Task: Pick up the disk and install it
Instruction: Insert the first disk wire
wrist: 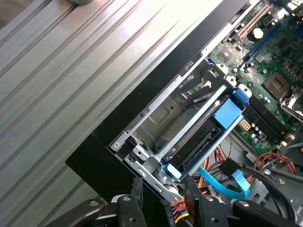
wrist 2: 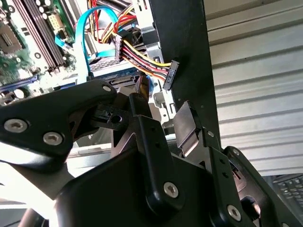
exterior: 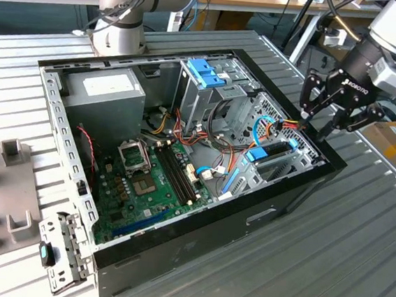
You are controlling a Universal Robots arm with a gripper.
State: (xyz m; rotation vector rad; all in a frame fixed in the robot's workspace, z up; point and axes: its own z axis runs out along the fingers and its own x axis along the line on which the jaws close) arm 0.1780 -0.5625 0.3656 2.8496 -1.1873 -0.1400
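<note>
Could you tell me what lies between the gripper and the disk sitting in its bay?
In the first wrist view, the bay's metal frame corner and the red-and-yellow wire bundle sit between the gripper and the disk.

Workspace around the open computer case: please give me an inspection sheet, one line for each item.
Surface: ribbed metal table carrying the open computer case.
Job's things: disk with blue carrier sits in the metal bay at the case corner.
Clutter: loose metal bracket and grey fixtures on the exterior view's left.
Grippers: gripper above the case's corner, open, holding nothing.
Cables: blue cable; coloured power wires.
Surroundings: second robot base; wooden bench behind.
</note>
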